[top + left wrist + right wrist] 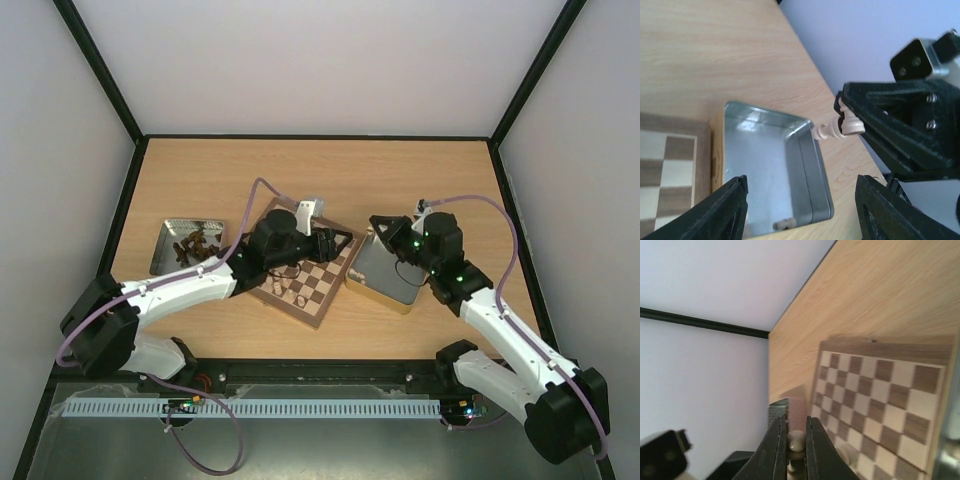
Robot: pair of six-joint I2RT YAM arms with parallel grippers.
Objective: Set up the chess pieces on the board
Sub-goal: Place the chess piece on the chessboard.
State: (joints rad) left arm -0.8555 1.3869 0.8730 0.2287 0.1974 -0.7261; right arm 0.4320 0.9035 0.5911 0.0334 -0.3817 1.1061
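The chessboard [322,288] lies at mid-table, and its squares also show in the right wrist view [875,400]. A few cream pieces [279,288] stand on its near side. My right gripper [381,223] is shut on a cream piece [796,441], held in the air over the gold tin's [385,272] far corner. The left wrist view also shows this piece [837,129], lying sideways in the right fingers [890,130]. My left gripper [340,243] is open and empty above the board's right edge, facing the tin. One cream piece [785,224] lies in the tin [810,165].
A silver tray [168,238] with several dark brown pieces [200,245] sits to the left of the board. The two grippers' tips are close together over the gap between board and tin. A black frame borders the table.
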